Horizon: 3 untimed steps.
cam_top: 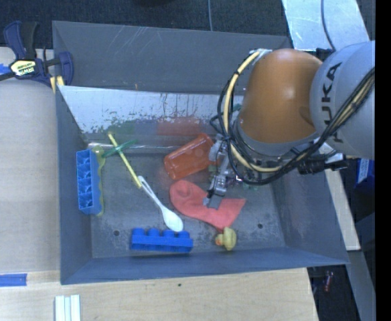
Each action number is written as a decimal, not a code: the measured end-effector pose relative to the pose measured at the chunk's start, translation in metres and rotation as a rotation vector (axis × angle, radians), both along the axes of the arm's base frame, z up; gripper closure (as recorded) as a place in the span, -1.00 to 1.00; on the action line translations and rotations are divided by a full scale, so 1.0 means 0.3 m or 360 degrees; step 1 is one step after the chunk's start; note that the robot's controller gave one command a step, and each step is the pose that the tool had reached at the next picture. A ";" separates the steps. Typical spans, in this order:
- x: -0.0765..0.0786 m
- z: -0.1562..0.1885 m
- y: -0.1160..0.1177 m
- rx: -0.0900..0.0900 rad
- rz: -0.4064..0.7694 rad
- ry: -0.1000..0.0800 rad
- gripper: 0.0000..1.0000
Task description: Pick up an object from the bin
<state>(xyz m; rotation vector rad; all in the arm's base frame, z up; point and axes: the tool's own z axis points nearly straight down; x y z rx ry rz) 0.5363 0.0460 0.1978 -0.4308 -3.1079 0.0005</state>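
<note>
The gripper point(216, 194) is down on the upper middle of a floppy pink piece point(197, 204) lying on the bin point(182, 105) floor; whether it is open or closed on it cannot be told. Just above and to its view-left sits an orange translucent block point(189, 156). Below it lies a small yellow duck point(226, 239), and farther view-left a white spoon point(161, 209) and a blue toy brick point(161, 240).
</note>
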 end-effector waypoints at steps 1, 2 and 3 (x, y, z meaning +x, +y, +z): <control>-0.039 -0.116 -0.052 -0.0001 0.0126 -0.0019 -1.00; -0.056 -0.204 -0.269 0.0001 0.0109 -0.0020 -1.00; -0.043 -0.245 -0.317 -0.0002 0.0117 -0.0015 -1.00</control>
